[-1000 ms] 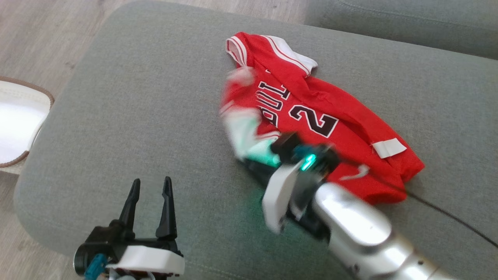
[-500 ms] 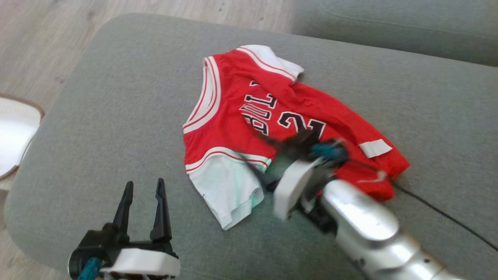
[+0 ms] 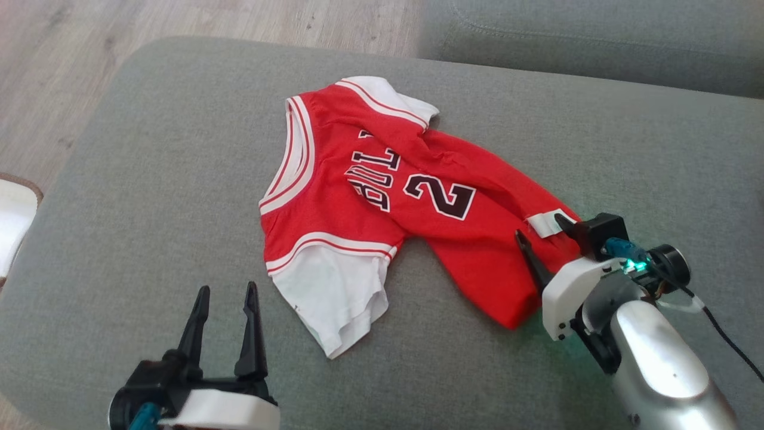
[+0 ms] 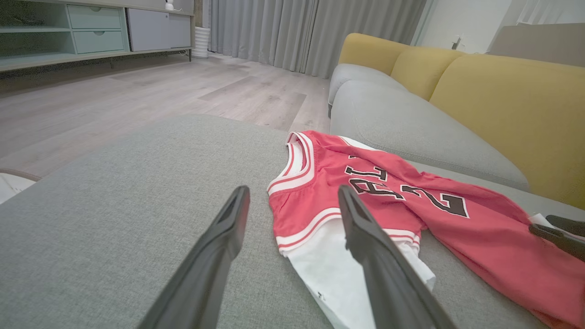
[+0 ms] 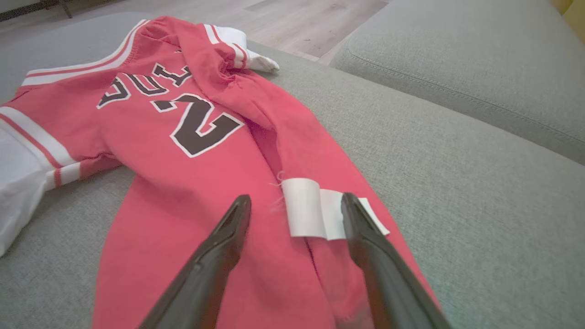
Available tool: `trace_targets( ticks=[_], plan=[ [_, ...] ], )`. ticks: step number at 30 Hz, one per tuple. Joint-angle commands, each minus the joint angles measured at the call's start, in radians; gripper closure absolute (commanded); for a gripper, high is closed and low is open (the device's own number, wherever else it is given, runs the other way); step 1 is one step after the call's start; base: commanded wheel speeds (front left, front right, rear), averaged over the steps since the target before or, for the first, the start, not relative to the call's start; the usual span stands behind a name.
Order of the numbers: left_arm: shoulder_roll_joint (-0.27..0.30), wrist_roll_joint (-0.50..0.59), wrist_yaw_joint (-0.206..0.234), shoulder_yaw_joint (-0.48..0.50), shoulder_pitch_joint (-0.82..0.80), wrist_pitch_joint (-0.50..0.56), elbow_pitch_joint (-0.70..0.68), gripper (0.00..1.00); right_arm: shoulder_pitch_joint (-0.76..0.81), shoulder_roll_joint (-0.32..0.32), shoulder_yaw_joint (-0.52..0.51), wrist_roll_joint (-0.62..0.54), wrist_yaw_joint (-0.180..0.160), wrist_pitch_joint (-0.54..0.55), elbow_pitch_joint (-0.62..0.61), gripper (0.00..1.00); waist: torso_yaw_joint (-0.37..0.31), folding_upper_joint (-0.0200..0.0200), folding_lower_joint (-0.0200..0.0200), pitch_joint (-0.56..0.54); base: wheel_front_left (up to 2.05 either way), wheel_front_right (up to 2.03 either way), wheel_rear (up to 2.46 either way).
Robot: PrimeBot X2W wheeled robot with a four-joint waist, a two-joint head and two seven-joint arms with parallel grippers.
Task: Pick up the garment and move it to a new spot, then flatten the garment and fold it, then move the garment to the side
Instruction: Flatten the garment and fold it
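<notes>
The garment (image 3: 382, 197) is a red jersey with white sleeves, white trim and a black number 2, lying spread on the grey sofa cushion (image 3: 149, 179). My right gripper (image 3: 539, 227) hovers open over its hem end at the right, the fingers straddling a white label (image 5: 315, 208); in the right wrist view the gripper (image 5: 296, 198) has nothing held between its fingers above the garment (image 5: 183, 137). My left gripper (image 3: 227, 289) stands open near the cushion's front edge, just left of the white sleeve. In the left wrist view it (image 4: 293, 189) points at the garment (image 4: 388, 201).
A second grey cushion (image 3: 597, 42) lies behind, with yellow backrests (image 4: 502, 100). Wooden floor (image 3: 119, 24) runs to the left, where a white object with a brown rim (image 3: 12, 215) sits. A black cable (image 3: 728, 346) trails from my right wrist.
My right gripper let go of the white sleeve, opened, and moved right to the hem end. The sleeve now lies spread on the cushion. The head camera has shifted.
</notes>
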Motion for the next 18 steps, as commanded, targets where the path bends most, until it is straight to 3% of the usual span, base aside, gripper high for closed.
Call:
trace_targets(
  ticks=[1, 13, 14, 15, 17, 18],
  plan=[
    [0.007, 0.009, 0.001, 0.027, -0.031, -0.009, -0.031, 0.0, -0.026, 0.009, 0.004, -0.018, -0.001, 0.009, -0.033, 0.0, 0.003, 0.0, 0.0, 0.005, 0.0, 0.0, 0.0],
    [0.005, 0.01, -0.004, 0.022, -0.05, -0.008, -0.021, 0.0, -0.101, 0.018, -0.053, -0.076, -0.001, 0.042, 0.074, 0.02, 0.025, 0.0, 0.0, 0.038, 0.0, 0.0, 0.0],
    [0.005, 0.01, -0.004, 0.023, -0.051, -0.008, -0.02, 0.0, -0.112, 0.018, -0.065, -0.081, -0.001, 0.04, 0.083, 0.36, 0.026, 0.0, 0.0, 0.04, 0.0, 0.0, 0.0],
    [0.004, 0.01, -0.004, 0.023, -0.052, -0.009, -0.02, 0.0, -0.121, 0.018, -0.079, -0.085, -0.001, 0.037, 0.092, 0.59, 0.025, 0.0, 0.0, 0.042, 0.0, 0.0, 0.0],
    [0.004, 0.01, -0.002, 0.024, -0.054, -0.009, -0.019, 0.0, -0.137, 0.019, -0.1, -0.094, -0.001, 0.034, 0.108, 0.81, 0.024, 0.0, 0.0, 0.044, 0.0, 0.0, 0.0],
    [0.004, 0.011, -0.002, 0.025, -0.054, -0.009, -0.019, 0.0, -0.143, 0.02, -0.105, -0.093, -0.001, 0.036, 0.118, 1.0, 0.023, 0.0, 0.0, 0.045, 0.0, 0.0, 0.0]
  ],
)
